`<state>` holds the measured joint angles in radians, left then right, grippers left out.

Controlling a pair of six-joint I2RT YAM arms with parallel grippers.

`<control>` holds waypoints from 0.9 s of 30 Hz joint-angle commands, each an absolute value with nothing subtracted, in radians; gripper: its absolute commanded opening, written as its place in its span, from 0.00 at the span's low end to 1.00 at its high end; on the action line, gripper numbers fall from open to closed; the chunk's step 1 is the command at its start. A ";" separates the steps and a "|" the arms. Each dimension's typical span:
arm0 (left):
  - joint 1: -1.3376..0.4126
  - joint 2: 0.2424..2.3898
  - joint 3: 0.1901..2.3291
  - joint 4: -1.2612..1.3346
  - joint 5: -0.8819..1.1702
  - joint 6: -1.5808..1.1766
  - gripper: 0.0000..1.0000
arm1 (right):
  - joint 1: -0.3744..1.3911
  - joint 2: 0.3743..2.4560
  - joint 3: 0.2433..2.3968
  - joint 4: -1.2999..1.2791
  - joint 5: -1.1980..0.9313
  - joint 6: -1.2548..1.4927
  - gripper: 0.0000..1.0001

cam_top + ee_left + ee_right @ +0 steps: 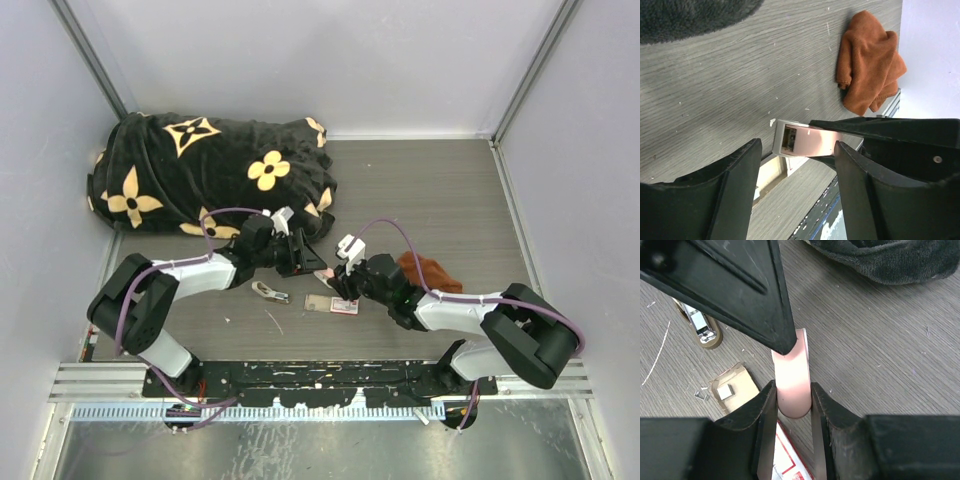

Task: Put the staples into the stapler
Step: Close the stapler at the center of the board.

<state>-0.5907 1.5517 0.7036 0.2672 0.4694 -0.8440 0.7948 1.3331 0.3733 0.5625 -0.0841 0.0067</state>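
My right gripper [792, 395] is shut on the rounded end of the pale pink stapler [791, 377] and holds it above the table. In the top view the stapler [326, 273] sits between both grippers. My left gripper [797, 162] is open, its fingers [740, 190] either side of the stapler's open white end [790, 140], not touching it. The staples box [732, 387] lies open below, with a red-labelled flap [795, 465] and a small pale block in its tray. A few loose staples [700, 395] lie beside it. The box also shows in the top view [332, 304].
A metal stapler part on a tan base [268, 292] lies left of the box, also in the right wrist view [702, 327]. A rust-brown cloth [425, 270] lies to the right. A black blanket with yellow flowers [200, 170] fills the back left.
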 commanded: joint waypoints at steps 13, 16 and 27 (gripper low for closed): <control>-0.622 1.639 0.751 0.448 0.582 -0.949 0.49 | 0.794 1.262 0.359 0.681 -0.081 0.029 0.01; -0.633 1.639 0.747 0.469 0.592 -0.966 0.45 | 0.795 1.259 0.357 0.687 -0.076 0.031 0.01; -0.637 1.594 0.715 0.550 0.650 -1.029 0.46 | 0.794 1.232 0.335 0.737 -0.085 0.072 0.01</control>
